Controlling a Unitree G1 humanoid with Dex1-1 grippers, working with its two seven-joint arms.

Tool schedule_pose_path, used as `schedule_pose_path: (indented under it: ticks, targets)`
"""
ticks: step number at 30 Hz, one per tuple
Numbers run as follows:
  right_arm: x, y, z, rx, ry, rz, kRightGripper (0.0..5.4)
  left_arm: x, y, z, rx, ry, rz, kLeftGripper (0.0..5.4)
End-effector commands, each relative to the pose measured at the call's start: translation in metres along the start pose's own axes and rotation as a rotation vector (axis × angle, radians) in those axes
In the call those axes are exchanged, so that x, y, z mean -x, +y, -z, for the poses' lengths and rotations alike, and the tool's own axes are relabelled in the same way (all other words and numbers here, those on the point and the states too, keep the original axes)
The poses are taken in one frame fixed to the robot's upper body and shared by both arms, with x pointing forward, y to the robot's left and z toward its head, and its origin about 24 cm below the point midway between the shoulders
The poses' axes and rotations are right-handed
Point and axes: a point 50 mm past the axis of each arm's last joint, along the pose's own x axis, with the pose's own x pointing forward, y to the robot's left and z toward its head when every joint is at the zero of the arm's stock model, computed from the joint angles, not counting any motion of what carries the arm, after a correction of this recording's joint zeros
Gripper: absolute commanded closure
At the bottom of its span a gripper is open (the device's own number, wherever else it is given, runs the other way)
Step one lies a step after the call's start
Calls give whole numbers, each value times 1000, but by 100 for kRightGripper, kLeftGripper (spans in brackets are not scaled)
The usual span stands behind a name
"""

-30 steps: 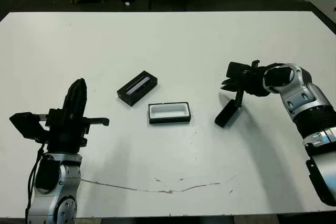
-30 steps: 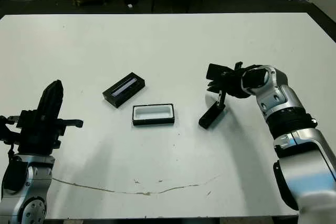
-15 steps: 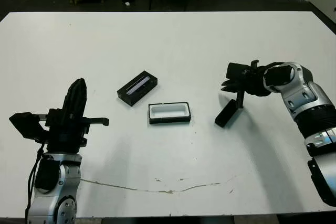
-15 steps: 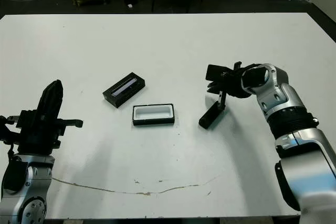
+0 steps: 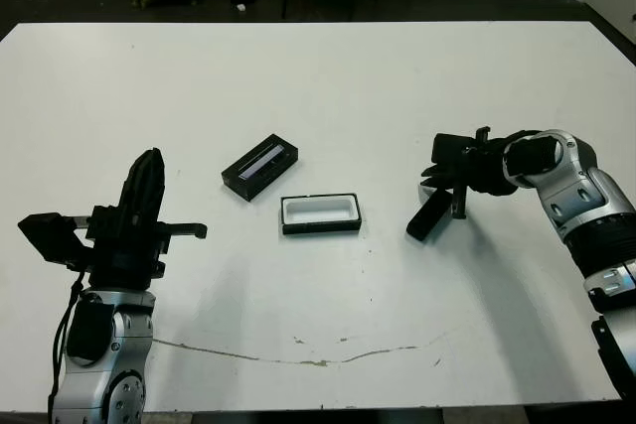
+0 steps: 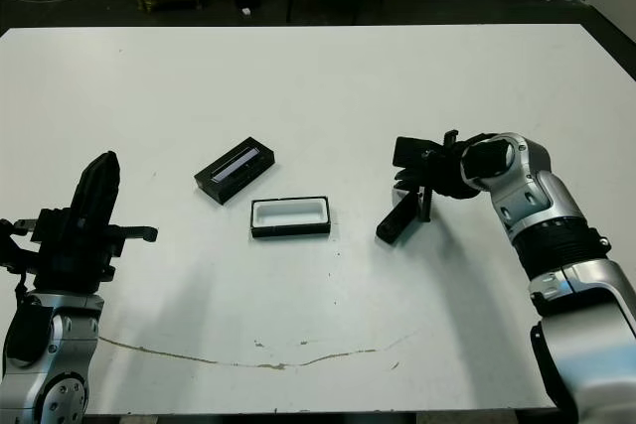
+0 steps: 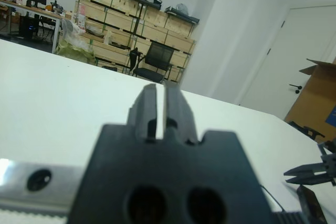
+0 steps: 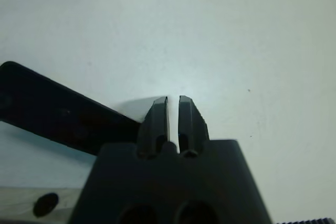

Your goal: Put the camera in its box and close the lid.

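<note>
camera (image 5: 428, 215): slim black bar lying flat on the white table (image 5: 328, 86), set diagonally, right of centre. free of any grip.

right gripper (image 5: 456, 213): hangs at the camera's far right end, just beside it; whether it touches cannot be told. the right wrist view shows its two fingers (image 8: 156, 120) pressed together with only a hairline slit between them, nothing pinched, the camera lying off to one side of them rather than between.

box (image 5: 320, 213): shallow white-lined tray, open side up, nothing inside, left of the camera and apart from it.

lid (image 5: 260, 167): black cover with a silver stripe on top, just to the far left of the box, not touching it.

left gripper (image 5: 149, 186): raised at the near left, well apart from all three items, fingers drawn close together and holding nothing.

step in hand, as judged: picking up the camera. not yet achieved.

notes on doing it well: the fingers need to spread first, then straddle the bar across its narrow width near the middle, so it hangs level rather than tipping. the wrist would best turn to match the bar's diagonal. a low, square descent suits so thin an object; pinching at one rounded end risks it pivoting or slipping. the bar then has to be aligned lengthwise with the tray before lowering.
</note>
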Motion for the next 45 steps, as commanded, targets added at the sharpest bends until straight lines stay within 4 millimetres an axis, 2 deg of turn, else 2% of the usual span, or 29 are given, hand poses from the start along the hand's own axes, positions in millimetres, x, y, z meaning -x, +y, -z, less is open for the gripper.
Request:
schedule_pose_path:
  ticks: [1,12,25,45]
  targets:
    - [-1,7,8,-24,22,-31,540,3,2,4,-4,28,-15,539]
    - [-1,11,14,-25,73,-32,540,3,2,4,-22,26,-17,539]
    - [12,12,18,-24,75,-48,540,4,1,3,-7,21,-16,539]
    - [18,27,27,-42,73,-87,540,5,0,1,-5,32,-23,539]
